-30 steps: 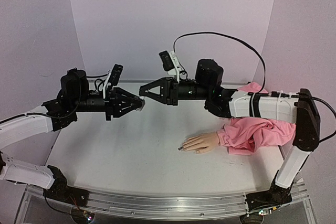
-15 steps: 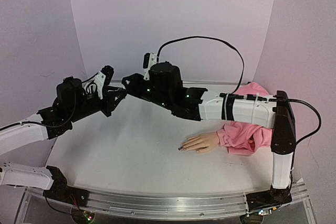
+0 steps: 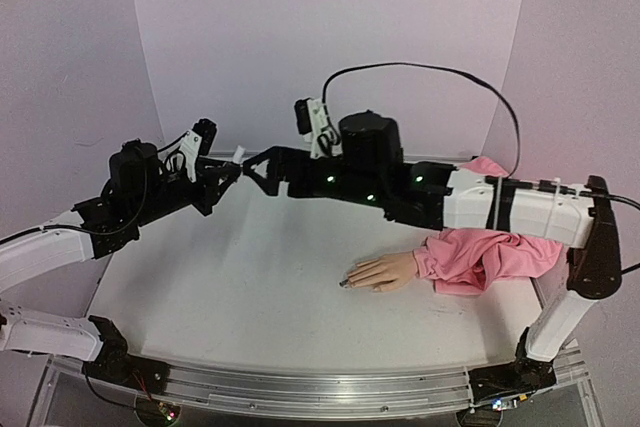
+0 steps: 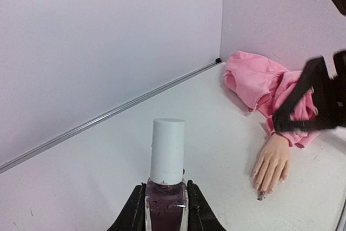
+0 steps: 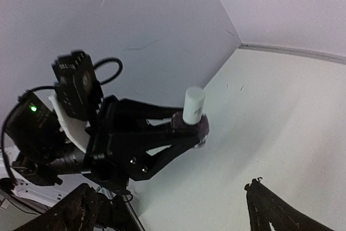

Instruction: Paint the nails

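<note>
Two arms meet over the far-left part of the white table (image 3: pixel 250 297), pincers nose to nose; we see the right arm (image 3: pixel 500 202) stretched across it and the left arm (image 3: pixel 50 247) coming up from its own side.

A pink sleeve (image 3: pixel 490 255) lies crumpled on the table, well behind the right pincer (image 3: pixel 258 173) and lower, under that arm's forearm. The mannequin hand (image 3: pixel 385 271) sticks out of the sleeve, palm down and flat on the table, well apart from both pincers, below them and toward the right arm's side.

The left pincer (image 4: pixel 166 212) is clenched on a polish bottle (image 4: pixel 166 201) w/ dark purple contents, fingers on either side of the glass body. The right pincer is released: in its wrist view we see the fingers spread wide w/ nothing btwn them. The bottle sits straight ahead of it, near but not touching.

The white cap (image 4: pixel 167 150) is on the bottle and pokes out past the left pincer's fingertips.

The nails (image 4: pixel 263 193) are tiny, at the mannequin fingertips, ahead and to the right of the left pincer, well apart from it. At least one looks dark; we can't tell about the rest.
</note>
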Tool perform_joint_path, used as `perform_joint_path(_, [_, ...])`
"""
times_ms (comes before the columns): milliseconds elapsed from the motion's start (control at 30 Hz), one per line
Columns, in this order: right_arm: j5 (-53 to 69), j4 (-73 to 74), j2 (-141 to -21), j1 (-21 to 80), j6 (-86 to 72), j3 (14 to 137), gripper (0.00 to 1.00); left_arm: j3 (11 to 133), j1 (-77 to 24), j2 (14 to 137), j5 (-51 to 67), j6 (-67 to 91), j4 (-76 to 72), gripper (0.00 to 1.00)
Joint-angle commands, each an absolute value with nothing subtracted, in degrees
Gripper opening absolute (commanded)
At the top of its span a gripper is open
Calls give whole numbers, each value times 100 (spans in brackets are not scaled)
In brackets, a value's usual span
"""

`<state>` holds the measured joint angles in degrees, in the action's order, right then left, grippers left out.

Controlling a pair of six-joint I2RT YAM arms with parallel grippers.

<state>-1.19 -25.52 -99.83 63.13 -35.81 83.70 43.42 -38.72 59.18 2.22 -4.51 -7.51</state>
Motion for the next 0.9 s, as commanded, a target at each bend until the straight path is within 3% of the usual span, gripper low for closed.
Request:
perform_joint_path(0, [1590,-2959,-9037,5537,-2597,7921,98,4809,-3876,6017,1419,-191,-1056,0])
perform_joint_path(167, [3518,-3080,-8964,5235,-1875,7668,94,5128,-3876,6224,3848,-52,-1076,0])
perform_joint_path(333, [4398,-3505,-8840,5232,-1467,7339,75,5416,-3876,6588,5646,288,-1170,0])
perform_joint_path(467, [5043,-3882,-8938,5237,-1540,7268,62,5507,-3876,6738,6257,427,-1252,0])
perform_joint_path(867, [5495,-4710,-9409,5238,-2153,7557,40,5522,-3876,6815,6482,562,-1379,0])
